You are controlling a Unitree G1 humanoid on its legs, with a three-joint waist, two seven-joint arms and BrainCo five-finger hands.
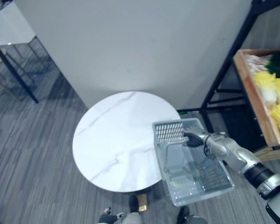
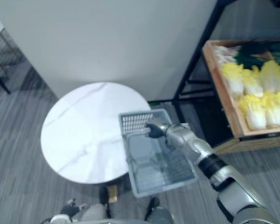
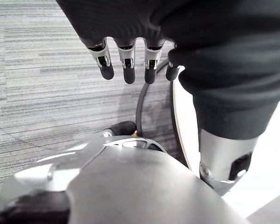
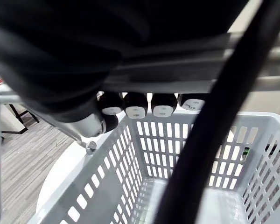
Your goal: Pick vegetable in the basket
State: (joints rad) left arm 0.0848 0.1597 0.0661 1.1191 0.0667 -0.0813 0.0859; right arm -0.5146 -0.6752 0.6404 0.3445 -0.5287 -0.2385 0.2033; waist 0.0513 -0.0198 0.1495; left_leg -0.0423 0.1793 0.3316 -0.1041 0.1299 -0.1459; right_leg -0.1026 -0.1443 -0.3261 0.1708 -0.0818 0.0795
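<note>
While the right hand (image 2: 155,129) grips the handle of the grey slotted plastic basket (image 2: 134,121), it holds nothing yet — pale yellow cabbages (image 2: 254,112) still lie in the wooden crate (image 2: 224,99); the left hand (image 3: 126,60) hangs slack-fingered.

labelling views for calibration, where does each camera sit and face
Left eye view: head, looking down at the round table and basket; right arm, right hand on the handle.
Right eye view: same scene, slightly aside; more of the vegetable crate.
Left wrist view: along the left hand, open, toward the floor.
Right wrist view: along that hand, curled on the handle, into the basket.
Eyes and right wrist share the basket.
</note>
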